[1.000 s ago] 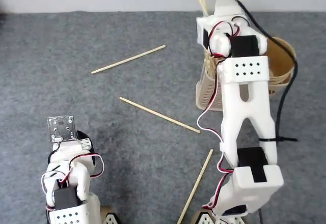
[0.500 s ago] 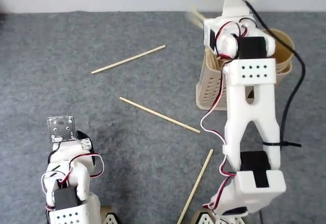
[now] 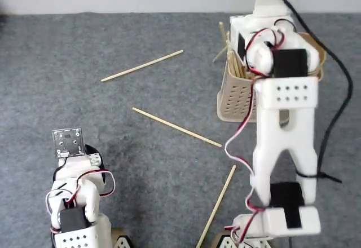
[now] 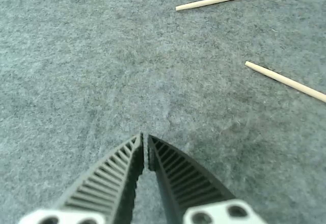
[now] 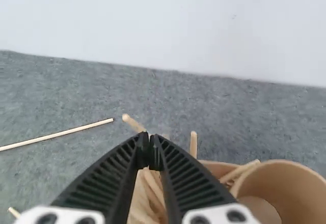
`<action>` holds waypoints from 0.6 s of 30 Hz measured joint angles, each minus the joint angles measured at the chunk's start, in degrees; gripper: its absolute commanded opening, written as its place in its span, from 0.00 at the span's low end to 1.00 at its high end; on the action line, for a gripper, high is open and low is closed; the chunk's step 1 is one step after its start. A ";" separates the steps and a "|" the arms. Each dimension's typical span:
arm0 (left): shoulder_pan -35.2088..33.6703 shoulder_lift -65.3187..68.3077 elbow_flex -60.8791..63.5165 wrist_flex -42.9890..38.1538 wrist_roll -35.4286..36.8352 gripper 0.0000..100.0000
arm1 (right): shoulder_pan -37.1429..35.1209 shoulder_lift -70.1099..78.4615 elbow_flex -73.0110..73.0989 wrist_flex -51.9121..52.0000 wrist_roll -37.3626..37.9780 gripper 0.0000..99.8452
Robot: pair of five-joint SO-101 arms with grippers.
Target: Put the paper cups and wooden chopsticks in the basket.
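Meanwhile, at the near-left of the grey felt table [image 3: 67, 62], the left gripper [image 4: 146, 152] sits low over bare felt, its ribbed fingers pressed together on nothing. The far chopstick [image 3: 142, 66] and middle chopstick [image 3: 176, 127] lie well ahead of it, and the near chopstick [image 3: 217, 206] rests further right, beside the right arm's base. At the far right stands the basket [image 3: 234, 93], the right arm stretched over it. The right gripper [image 5: 148, 150] hovers above its rim with tips closed; whether they pinch a stick cannot be told. From overhead, standing chopsticks [image 3: 224, 39] lean at the basket's left corner. The right wrist view looks past the tips to stick ends beside the brown paper cup [image 5: 277, 180] inside. A second ago those sticks poked up higher, past the basket's far corner; they have since dropped and the arm has swung rightward. The left arm and the three loose sticks have not moved.
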 measured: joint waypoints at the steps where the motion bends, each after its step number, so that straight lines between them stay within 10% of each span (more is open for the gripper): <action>1: 0.00 0.00 0.00 0.00 0.00 0.01 | -0.09 -1.58 0.00 1.41 0.00 0.01; 18: 0.00 0.00 0.00 0.00 0.00 0.01 | -2.02 -26.29 0.00 31.21 0.18 0.01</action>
